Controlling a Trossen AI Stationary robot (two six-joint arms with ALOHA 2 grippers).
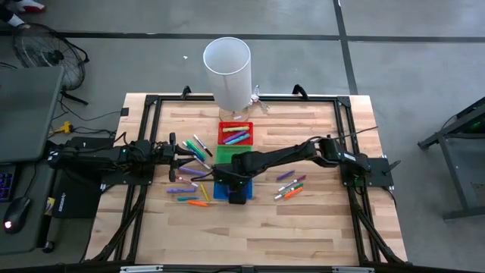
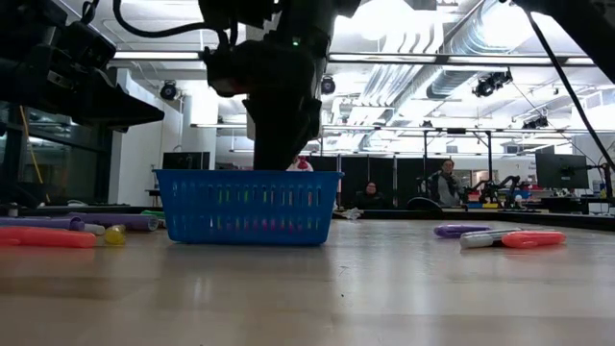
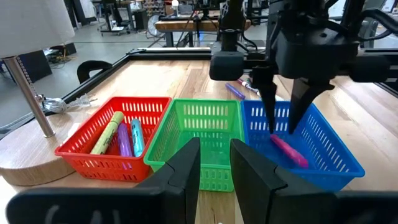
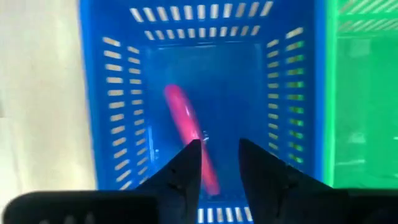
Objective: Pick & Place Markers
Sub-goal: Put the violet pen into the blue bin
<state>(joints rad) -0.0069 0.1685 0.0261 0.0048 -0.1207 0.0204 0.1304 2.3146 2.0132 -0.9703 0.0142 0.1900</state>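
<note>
High view: my right pincer [image 1: 237, 189] hangs over the blue bin [image 1: 222, 190] at the near end of a row of three bins, with the green bin [image 1: 226, 154] and red bin [image 1: 236, 133] beyond it; loose markers [image 1: 189, 173] lie scattered on the tabletop [image 1: 303, 227] to either side, most at different angles, and my left pincer [image 1: 176, 154] waits beside the left-hand scatter. Low view: the blue bin stands flat on the tabletop with my right arm coming down into it from above; a purple and an orange marker [image 2: 531, 238] lie flat on their sides off to one side. Left wrist view: my left pincer's fingers [image 3: 184, 171] stand slightly parted with nothing between them; my right pincer's fingers point down into the blue bin, parted, just above a pink marker [image 3: 287, 150] lying on its floor. Right wrist view: the pink marker [image 4: 189, 134] lies free on the bin floor, long axis running roughly along the bin's length, a little slanted; my fingers [image 4: 186, 171] are apart and grip nothing. I judge these markers light, rigid and smooth-barrelled, inclined to roll; the sound hold is across the barrel at mid-length, fingers square to the long axis.
</note>
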